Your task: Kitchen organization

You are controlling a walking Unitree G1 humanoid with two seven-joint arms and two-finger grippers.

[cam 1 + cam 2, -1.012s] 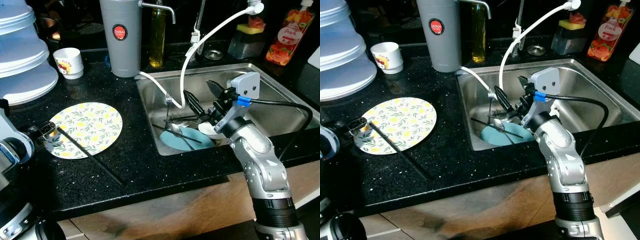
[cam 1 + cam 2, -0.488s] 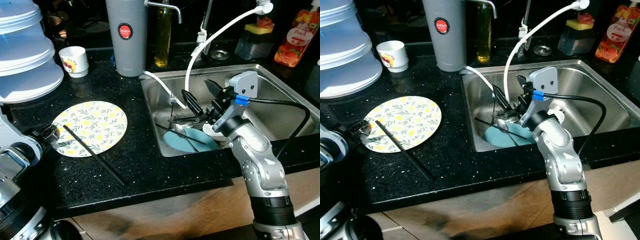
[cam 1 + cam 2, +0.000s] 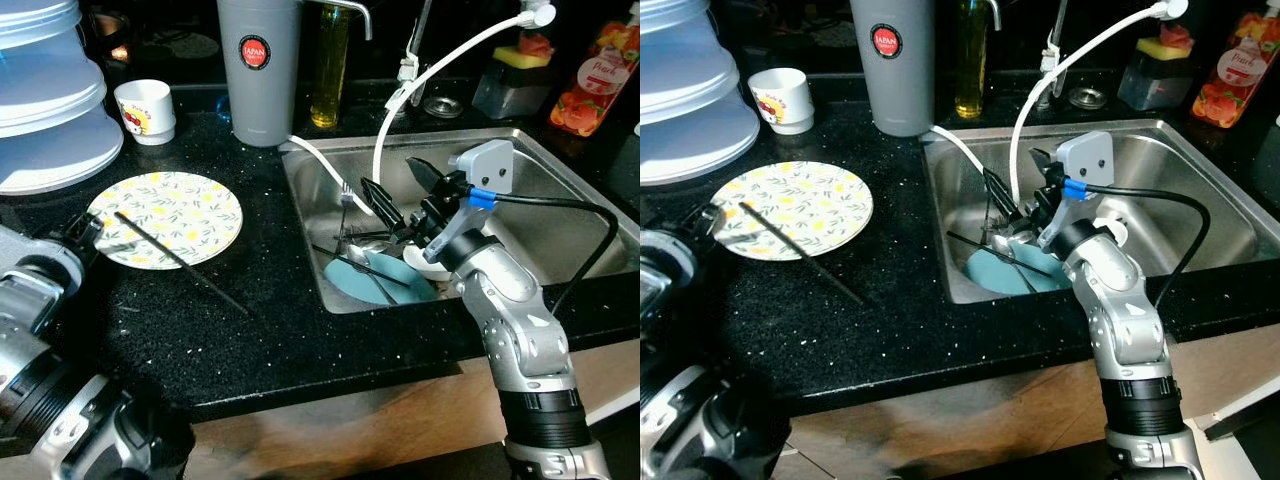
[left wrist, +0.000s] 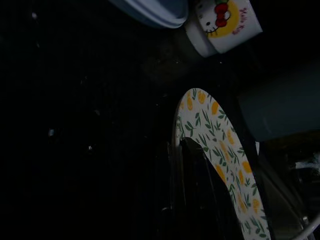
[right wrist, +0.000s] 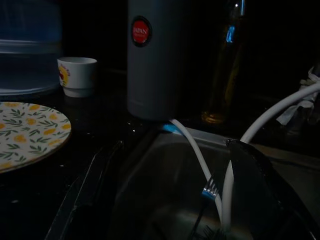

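A round plate with a lemon-and-leaf print [image 3: 165,205] is held up off the black counter, and a black chopstick [image 3: 180,262] rests across it and past its near edge. My left gripper [image 3: 85,230] is at the plate's left rim and looks shut on it; in the left wrist view one black finger [image 4: 195,170] lies along the rim of the plate [image 4: 220,150]. My right gripper [image 3: 408,198] hangs open over the steel sink [image 3: 560,165], well above a teal plate [image 3: 388,282], a white bowl [image 3: 440,266], a fork [image 3: 344,197] and loose cutlery.
A grey canister [image 3: 258,70], a white cartoon cup [image 3: 145,110] and stacked pale containers [image 3: 45,110] stand at the back left. A white hose [image 3: 440,58] arcs over the sink. An oil bottle [image 3: 330,65], a sponge holder [image 3: 510,85] and an orange bottle [image 3: 592,78] line the back.
The view has shifted. The plate, with my left gripper at its rim and the chopstick on it, is now closer to the cup. My right gripper has stayed open over the sink.
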